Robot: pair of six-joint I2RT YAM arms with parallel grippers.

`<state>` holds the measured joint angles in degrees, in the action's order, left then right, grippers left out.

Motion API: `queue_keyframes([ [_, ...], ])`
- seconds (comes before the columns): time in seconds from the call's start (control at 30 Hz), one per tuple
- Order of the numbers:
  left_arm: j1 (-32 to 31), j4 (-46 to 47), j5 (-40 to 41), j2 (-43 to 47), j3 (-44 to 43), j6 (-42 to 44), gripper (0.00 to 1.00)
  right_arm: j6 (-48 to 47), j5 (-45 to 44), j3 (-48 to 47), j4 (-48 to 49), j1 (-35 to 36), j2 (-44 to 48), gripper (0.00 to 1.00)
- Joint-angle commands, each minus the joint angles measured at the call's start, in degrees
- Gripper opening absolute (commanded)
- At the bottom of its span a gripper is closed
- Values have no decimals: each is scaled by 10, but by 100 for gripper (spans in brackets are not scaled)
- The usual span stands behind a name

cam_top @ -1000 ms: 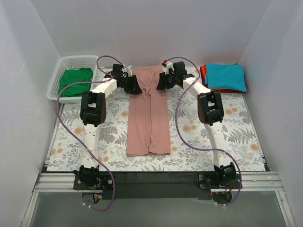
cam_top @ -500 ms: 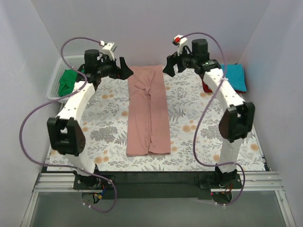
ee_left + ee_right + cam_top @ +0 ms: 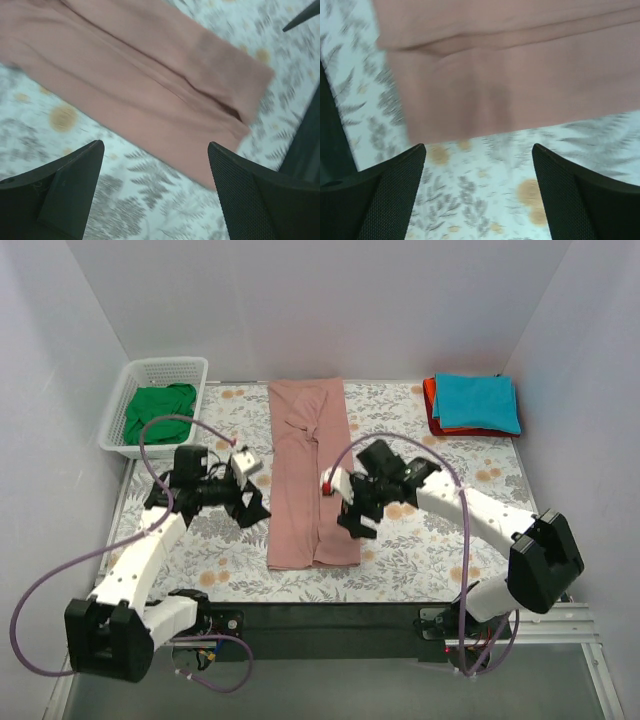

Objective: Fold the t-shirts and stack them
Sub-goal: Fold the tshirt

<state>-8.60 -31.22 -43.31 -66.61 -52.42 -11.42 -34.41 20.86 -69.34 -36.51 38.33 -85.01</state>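
A dusty-pink t-shirt point(image 3: 310, 475), folded into a long narrow strip, lies down the middle of the floral cloth; no print shows. It also shows in the left wrist view point(image 3: 150, 85) and the right wrist view point(image 3: 510, 75). My left gripper point(image 3: 256, 508) is open and empty, just left of the strip's near half. My right gripper point(image 3: 352, 520) is open and empty, just right of the strip's near end. A folded teal tee point(image 3: 477, 402) lies on a red-orange one point(image 3: 431, 405) at the back right. A green tee point(image 3: 158, 412) sits in the basket.
A white mesh basket point(image 3: 120, 405) stands at the back left. White walls close the back and both sides. The floral cloth point(image 3: 450, 550) ends at a black strip along the near edge. Purple cables loop from both arms.
Both arms have swung up from the strip's far end to its near half. Both grippers now are raised beside the pink strip, one on each side. The shirt has not moved.
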Motion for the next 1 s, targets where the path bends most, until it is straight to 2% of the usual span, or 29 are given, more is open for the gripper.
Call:
queue_keyframes([
  [0.0, -28, -75, -58, 102, 111, 157, 80, -35, -30, 89, 1, 59, 74, 91],
  [0.07, -51, -89, -57, 147, 159, 223, 71, -22, -44, 126, 27, 98, 85, 84],
  [0.1, -80, -85, -44, 162, 180, 238, 70, -20, -51, 153, 52, 110, 85, 82],
  [0.13, -95, -78, -36, 190, 223, 246, 68, -17, -59, 167, 64, 128, 85, 76],
  [0.23, -135, -25, -3, 213, 274, 236, 63, -7, -82, 203, 115, 163, 85, 67],
  [0.4, -157, 6, 14, 179, 283, 232, 57, -12, -96, 229, 157, 189, 72, 63],
  [0.77, -198, 64, 50, 148, 312, 234, 56, -13, -119, 307, 217, 217, 35, 60],
  [0.97, -224, 85, 86, 128, 327, 234, 57, -12, -123, 337, 228, 218, 28, 45],
])
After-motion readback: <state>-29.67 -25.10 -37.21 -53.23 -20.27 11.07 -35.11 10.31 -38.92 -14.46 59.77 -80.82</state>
